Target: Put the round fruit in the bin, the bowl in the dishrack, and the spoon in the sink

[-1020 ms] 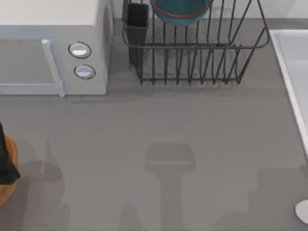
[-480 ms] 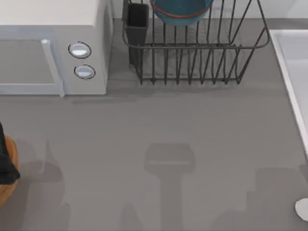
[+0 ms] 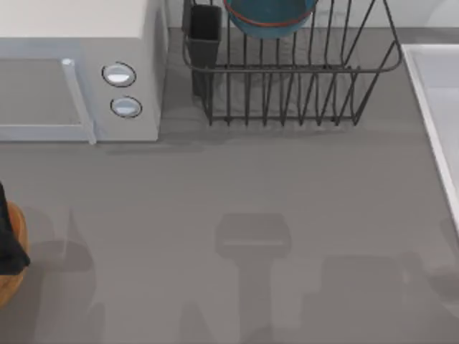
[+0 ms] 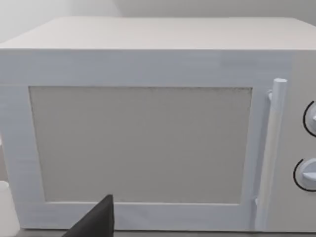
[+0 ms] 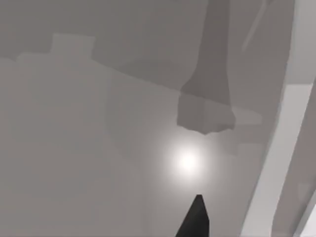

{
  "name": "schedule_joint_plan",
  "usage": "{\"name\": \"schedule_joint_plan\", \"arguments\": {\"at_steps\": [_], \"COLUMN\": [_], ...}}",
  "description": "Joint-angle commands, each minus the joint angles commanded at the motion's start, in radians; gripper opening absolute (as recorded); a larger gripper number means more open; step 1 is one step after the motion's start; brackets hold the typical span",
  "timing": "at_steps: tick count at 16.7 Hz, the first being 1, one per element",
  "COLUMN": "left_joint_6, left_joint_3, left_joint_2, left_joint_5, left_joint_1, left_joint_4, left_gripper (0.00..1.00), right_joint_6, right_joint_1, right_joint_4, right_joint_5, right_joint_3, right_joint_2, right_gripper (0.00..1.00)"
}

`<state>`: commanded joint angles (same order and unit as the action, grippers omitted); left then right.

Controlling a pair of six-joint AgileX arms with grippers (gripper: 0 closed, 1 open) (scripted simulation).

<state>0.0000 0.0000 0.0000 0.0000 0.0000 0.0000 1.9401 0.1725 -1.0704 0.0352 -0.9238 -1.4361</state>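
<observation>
The blue bowl (image 3: 269, 16) with a reddish rim rests inside the black wire dishrack (image 3: 301, 69) at the back of the table. The pale sink (image 3: 439, 93) runs along the right edge, and its light rim (image 5: 276, 163) also appears in the right wrist view. At the left edge the orange-brown bin (image 3: 8, 290) is partly covered by a black part of my left arm (image 3: 8, 244). A black tip of my left gripper (image 4: 100, 217) faces the microwave door. A black tip of my right gripper (image 5: 196, 219) hangs over bare table beside the sink. The round fruit and the spoon are out of view.
A white microwave (image 3: 79, 72) with two round knobs stands at the back left, its door and handle (image 4: 269, 148) close before the left wrist camera. A black utensil cup (image 3: 204, 36) sits at the dishrack's left corner. Arm shadows lie on the grey table (image 3: 237, 186).
The small white rounded end at the top view's lower right edge has slipped out of view. The shadow at the lower right has shifted leftwards. The left arm has not moved.
</observation>
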Motion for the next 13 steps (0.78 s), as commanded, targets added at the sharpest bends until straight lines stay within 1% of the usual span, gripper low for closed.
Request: {"name": "schedule_joint_plan", "arguments": {"at_steps": [3, 9, 11, 13], "left_joint_6": [0.000, 0.000, 0.000, 0.000], "left_joint_3": [0.000, 0.000, 0.000, 0.000], "left_joint_2": [0.000, 0.000, 0.000, 0.000], "left_joint_5": [0.000, 0.000, 0.000, 0.000], "left_joint_1": [0.000, 0.000, 0.000, 0.000], "left_joint_4": [0.000, 0.000, 0.000, 0.000], "left_gripper": [1.00, 1.00, 1.00, 1.00], "right_joint_6": [-0.007, -0.007, 0.000, 0.009], "right_joint_1": [0.000, -0.001, 0.000, -0.001], "right_joint_4": [-0.061, -0.065, -0.087, -0.124], "right_joint_5": [0.000, 0.000, 0.001, 0.002], "right_joint_3": [-0.048, -0.056, -0.109, -0.205], "right_joint_2": [0.038, 0.025, -0.022, -0.104], "right_gripper": [0.00, 0.00, 0.00, 0.00]}}
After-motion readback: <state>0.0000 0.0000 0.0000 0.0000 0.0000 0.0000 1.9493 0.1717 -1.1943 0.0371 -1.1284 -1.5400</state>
